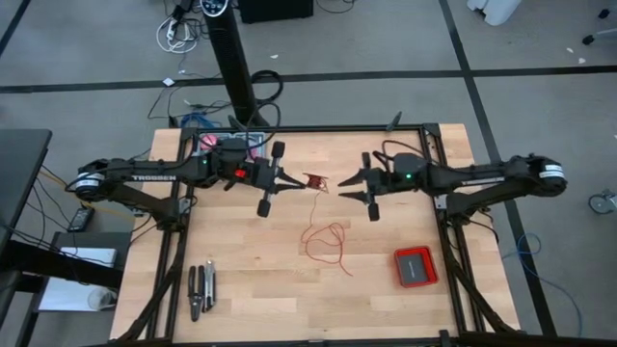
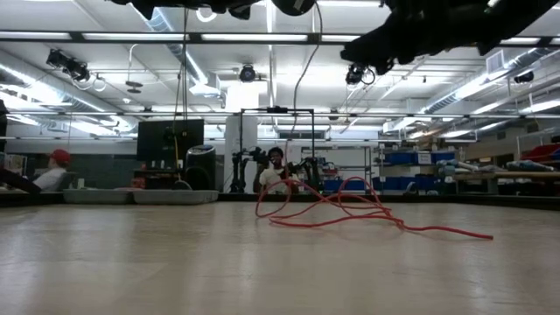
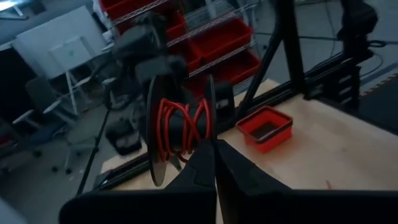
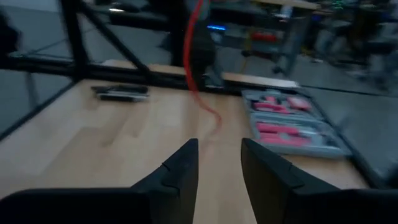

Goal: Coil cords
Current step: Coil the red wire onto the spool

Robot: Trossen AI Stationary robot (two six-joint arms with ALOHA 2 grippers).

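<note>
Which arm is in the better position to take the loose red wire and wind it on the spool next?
Probably the right. The right gripper is open and empty beside the spool, above the loose red wire. The left gripper is shut on the spool, so it is occupied.

Spool [image 1: 314, 181] at mid-table between the left gripper [image 1: 296, 183] and right gripper [image 1: 339, 184], wire [image 1: 325, 241] trailing from it in loops on the table [image 1: 260, 280] nearer the front; box [image 1: 415, 266] front right; pliers [image 1: 201, 290] front left
</note>
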